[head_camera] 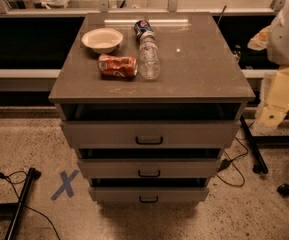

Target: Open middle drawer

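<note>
The middle drawer (149,167) is the second grey front of the three-drawer cabinet, with a small black pull handle (149,173) at its centre. It sits between the top drawer (149,133) and the bottom drawer (149,194). Dark gaps show above each front. My gripper (271,115) hangs at the end of the white and cream arm at the right edge of the view. It is beside the cabinet's right side, apart from it, and higher than the cabinet top. It holds nothing that I can see.
On the cabinet top (204,69) lie a white bowl (102,39), a crushed red can (117,66), a clear plastic bottle (148,56) and a blue can (143,27). A blue tape X (64,184) marks the floor at the left. Black stand legs (19,204) and cables lie on both sides.
</note>
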`<state>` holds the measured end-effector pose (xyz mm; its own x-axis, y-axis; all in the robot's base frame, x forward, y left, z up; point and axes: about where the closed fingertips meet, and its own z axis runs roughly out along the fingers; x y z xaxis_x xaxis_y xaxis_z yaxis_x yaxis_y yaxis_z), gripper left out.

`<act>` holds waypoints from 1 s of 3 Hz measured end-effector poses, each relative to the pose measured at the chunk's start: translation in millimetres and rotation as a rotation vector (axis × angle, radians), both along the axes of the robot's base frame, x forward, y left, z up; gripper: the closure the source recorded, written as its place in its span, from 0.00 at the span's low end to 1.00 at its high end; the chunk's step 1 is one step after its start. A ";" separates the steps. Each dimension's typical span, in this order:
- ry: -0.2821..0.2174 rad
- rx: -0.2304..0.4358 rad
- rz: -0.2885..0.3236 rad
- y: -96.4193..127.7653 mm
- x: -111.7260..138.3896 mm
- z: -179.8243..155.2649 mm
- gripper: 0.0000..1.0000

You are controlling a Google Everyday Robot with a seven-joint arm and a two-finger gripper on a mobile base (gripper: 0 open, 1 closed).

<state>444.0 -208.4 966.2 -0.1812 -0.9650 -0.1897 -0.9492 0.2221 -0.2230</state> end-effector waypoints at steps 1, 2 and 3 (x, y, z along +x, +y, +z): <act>0.034 0.005 0.051 16.8 5.2 -46.3 0.00; -0.007 -0.008 0.057 37.2 -10.6 -90.5 0.00; -0.015 0.023 -0.009 50.8 -35.4 -142.5 0.00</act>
<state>408.6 -157.7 823.7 -0.1871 -0.9585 -0.2149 -0.9438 0.2361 -0.2315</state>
